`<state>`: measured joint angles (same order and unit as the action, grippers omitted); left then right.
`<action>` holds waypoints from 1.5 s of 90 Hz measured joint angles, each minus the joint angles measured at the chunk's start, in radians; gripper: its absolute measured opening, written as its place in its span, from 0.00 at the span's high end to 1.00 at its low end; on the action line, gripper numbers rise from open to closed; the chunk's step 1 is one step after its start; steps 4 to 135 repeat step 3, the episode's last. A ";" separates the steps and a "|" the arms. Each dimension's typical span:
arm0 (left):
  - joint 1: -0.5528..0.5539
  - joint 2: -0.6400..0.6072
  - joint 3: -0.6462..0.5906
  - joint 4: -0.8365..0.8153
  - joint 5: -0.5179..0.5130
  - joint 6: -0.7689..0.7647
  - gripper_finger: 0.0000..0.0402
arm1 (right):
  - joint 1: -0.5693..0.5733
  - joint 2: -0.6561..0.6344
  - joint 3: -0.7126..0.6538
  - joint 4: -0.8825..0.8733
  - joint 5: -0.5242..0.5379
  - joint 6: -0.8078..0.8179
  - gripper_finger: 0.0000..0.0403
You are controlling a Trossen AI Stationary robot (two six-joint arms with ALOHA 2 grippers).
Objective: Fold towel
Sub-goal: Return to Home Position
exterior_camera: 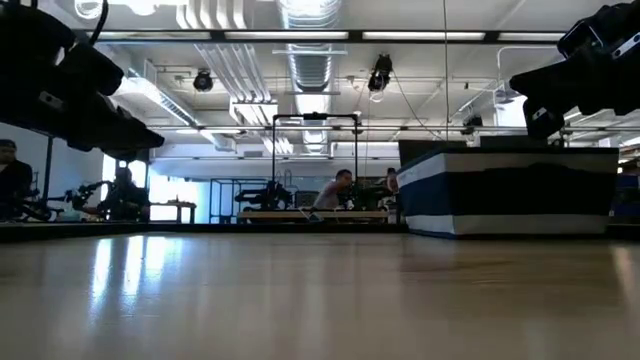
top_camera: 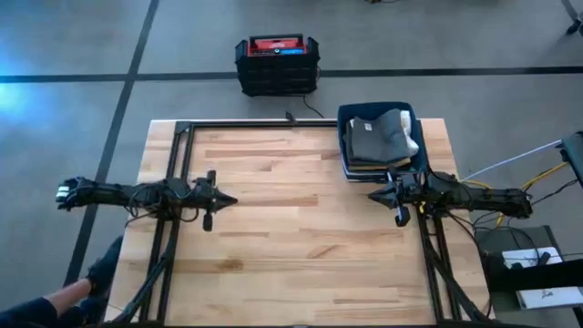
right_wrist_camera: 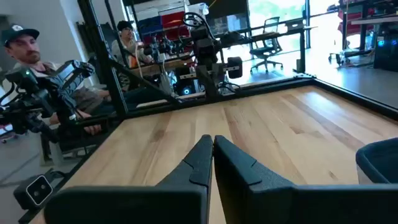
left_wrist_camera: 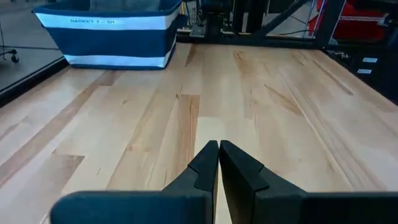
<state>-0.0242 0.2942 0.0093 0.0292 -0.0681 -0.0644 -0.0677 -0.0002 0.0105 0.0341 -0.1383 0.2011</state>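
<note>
We see only the top of the load in the basket [top_camera: 342,146]: a folded gray towel [top_camera: 378,137] lies inside, and whatever sits beneath shows as thin edges too small for us to name. From table height the basket's wall hides all but the towel's top, and both arms are cut off at the frame's edges. The right fingers [right_wrist_camera: 200,157] are pressed together, tips touching, hovering over the surface [top_camera: 291,246] just beside the basket and pointing toward the left arm. The left fingers [left_wrist_camera: 206,163] are likewise closed, only a thin slit between them, well apart from the basket across the surface. Both arms lie stretched level, facing each other.
</note>
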 joint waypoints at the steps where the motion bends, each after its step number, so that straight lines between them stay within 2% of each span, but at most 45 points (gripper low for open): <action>1: 0.000 0.000 0.000 0.000 0.000 0.000 0.99 | 0.000 0.000 0.000 0.000 0.000 0.000 1.00; 135: 0.000 0.002 0.000 0.000 0.000 0.000 0.99 | 0.000 0.000 0.000 0.000 0.000 0.000 1.00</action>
